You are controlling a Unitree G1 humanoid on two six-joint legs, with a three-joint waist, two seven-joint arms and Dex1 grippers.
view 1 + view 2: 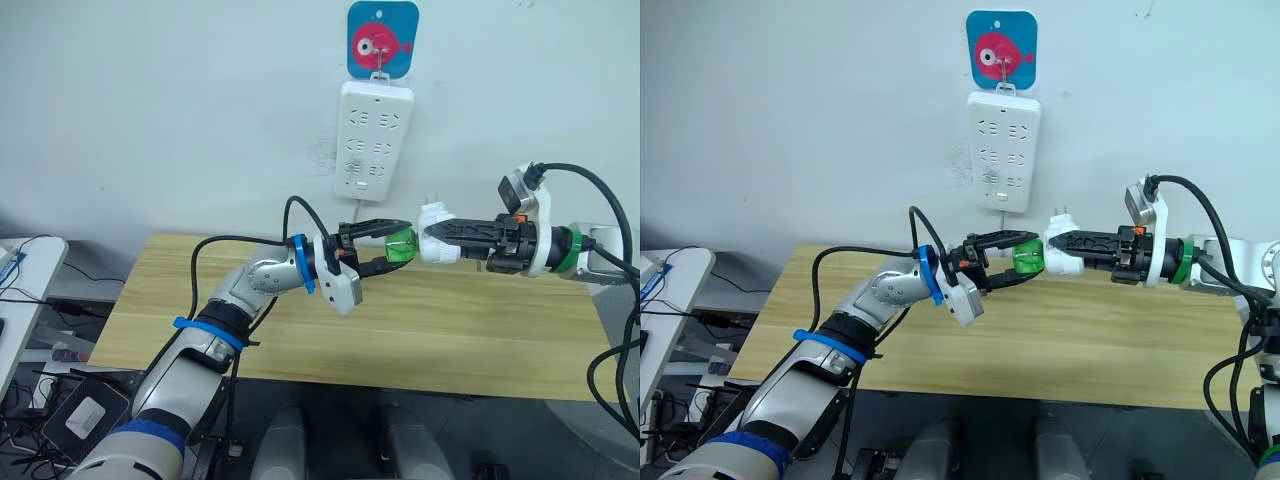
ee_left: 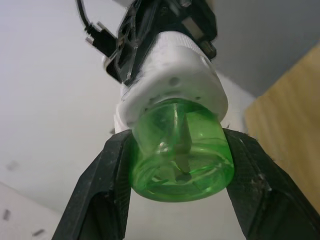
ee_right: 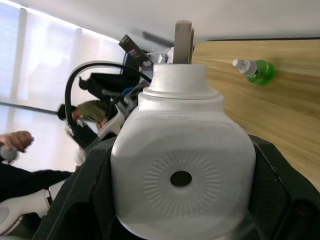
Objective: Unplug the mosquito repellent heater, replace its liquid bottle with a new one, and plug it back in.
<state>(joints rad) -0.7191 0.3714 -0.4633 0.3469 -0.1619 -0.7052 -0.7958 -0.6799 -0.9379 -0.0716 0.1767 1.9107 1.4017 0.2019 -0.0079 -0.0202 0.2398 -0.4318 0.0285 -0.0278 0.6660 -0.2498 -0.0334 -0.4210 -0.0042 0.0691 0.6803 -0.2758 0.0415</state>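
The white mosquito repellent heater (image 1: 437, 245) hangs in the air above the wooden table (image 1: 450, 330), with my right gripper (image 1: 436, 242) shut on its sides and its two prongs pointing up. A green liquid bottle (image 1: 401, 245) sits in the heater's socket (image 2: 170, 65). My left gripper (image 1: 398, 246) is shut on this bottle, one black finger (image 2: 100, 190) on each side. A second green bottle (image 3: 255, 71) with a white cap stands on the table in the right wrist view.
A long white power strip (image 1: 374, 140) hangs on the wall from a blue fish hook (image 1: 381, 40), just above and behind the grippers. A side table with cables (image 1: 25, 260) stands at the left. A person (image 3: 80, 112) shows in the background of the right wrist view.
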